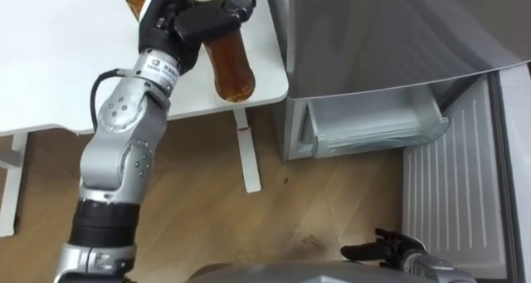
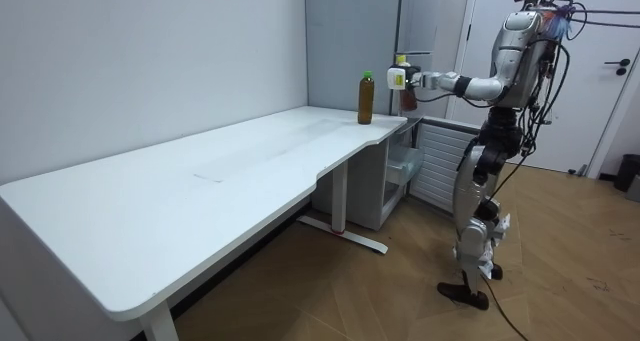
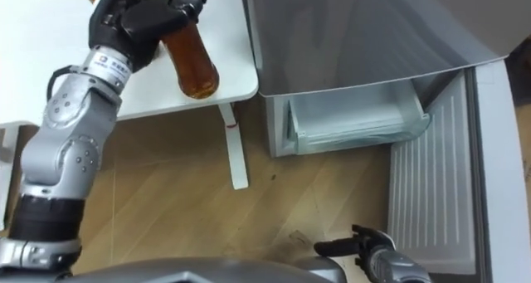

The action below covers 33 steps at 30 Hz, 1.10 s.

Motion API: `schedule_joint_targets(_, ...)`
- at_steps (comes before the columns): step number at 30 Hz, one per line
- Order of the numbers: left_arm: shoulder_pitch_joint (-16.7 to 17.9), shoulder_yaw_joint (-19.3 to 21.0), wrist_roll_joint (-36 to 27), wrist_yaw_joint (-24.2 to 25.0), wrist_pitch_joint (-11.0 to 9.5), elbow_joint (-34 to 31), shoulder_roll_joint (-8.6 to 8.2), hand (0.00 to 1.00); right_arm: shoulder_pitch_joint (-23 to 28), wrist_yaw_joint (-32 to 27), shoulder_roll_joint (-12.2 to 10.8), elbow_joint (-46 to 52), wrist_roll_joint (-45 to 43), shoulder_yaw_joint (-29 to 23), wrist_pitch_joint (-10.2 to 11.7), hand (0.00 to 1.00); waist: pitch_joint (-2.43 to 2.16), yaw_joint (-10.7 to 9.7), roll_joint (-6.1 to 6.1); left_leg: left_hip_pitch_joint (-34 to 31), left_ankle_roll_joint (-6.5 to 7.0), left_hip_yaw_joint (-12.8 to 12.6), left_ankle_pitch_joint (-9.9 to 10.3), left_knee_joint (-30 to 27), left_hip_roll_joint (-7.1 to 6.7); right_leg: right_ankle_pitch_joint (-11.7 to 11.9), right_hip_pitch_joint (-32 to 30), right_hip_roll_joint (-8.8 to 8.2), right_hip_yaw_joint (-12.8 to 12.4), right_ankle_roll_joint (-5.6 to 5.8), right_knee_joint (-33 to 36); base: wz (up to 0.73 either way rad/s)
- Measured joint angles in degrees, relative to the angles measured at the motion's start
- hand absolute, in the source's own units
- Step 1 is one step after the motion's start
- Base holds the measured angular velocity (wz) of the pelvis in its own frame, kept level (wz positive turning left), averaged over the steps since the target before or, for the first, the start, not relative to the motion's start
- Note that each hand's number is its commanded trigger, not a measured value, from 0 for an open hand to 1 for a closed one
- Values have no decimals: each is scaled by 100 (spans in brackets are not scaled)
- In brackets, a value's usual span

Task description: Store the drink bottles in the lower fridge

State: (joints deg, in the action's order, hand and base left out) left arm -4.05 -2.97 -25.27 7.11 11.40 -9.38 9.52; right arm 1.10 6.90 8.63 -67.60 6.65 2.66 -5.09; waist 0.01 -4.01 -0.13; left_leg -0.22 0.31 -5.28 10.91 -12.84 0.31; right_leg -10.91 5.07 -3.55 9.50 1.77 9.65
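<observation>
L hand (image 1: 196, 21) gripping bottle (image 1: 233, 69), fridge door (image 1: 452, 192) open

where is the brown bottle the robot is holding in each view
Left eye view: the brown bottle is top centre, gripped by the left robot hand, over a corner of the white table.
Right eye view: the bottle is top left, same grip.
Room view: the bottle is upper right of centre, at the table's far end.
Shared landmark: that table corner.

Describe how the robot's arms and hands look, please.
The left arm has rounded silver-grey shells, a black band lower down, a black cable looping by the wrist and a white printed label. The left hand and right hand are black; the right forearm is grey.
</observation>
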Motion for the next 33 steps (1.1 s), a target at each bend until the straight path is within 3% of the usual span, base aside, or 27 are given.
schedule_joint_targets(5, 252, -9, 3, 150, 42, 6, 2, 100, 21, 19, -8, -117, 285, -11, 1, 0, 2, 86, 6, -25, 0, 68, 0, -55, 0, 0, 23, 2, 28, 0, 0, 3)
schedule_joint_targets(13, 291, 18, -93, 263, 41, -7, 0, 100, 10, 283, -3, -118, 442, 61, -41, 0, -10, 261, 24, -110, -8, 222, -3, -104, -8, 1, 48, 10, 180, -2, 12, 10)
schedule_joint_targets(19, 709, 40, -75, 492, 42, -83, 9, 100, -175, 528, -43, 11, 411, 248, -75, 0, 8, 362, -10, -113, -11, 247, -6, -183, -10, 1, 87, 12, 219, -2, 8, 4)
schedule_joint_targets(24, 817, 41, -160, 517, 41, -84, 45, 100, -193, 788, -40, 673, 408, 394, -110, 0, 16, 456, -28, -130, -10, 261, -6, -204, -14, 1, 92, 6, 249, -2, 14, 1)
schedule_joint_targets(28, 1138, 32, -164, 631, 42, -117, 52, 100, -147, 1168, -45, 1384, 402, 616, -189, 0, 24, 452, -53, -123, -11, 310, -6, -201, -18, 0, 116, 2, 322, -2, 17, 6)
schedule_joint_targets(33, 1333, -43, -156, 772, 41, -113, 72, 100, -166, 1656, -61, 1927, 324, 807, -211, 0, 65, 455, -185, -142, -15, 413, -2, -268, -24, -2, 175, 10, 437, -3, 6, 13)
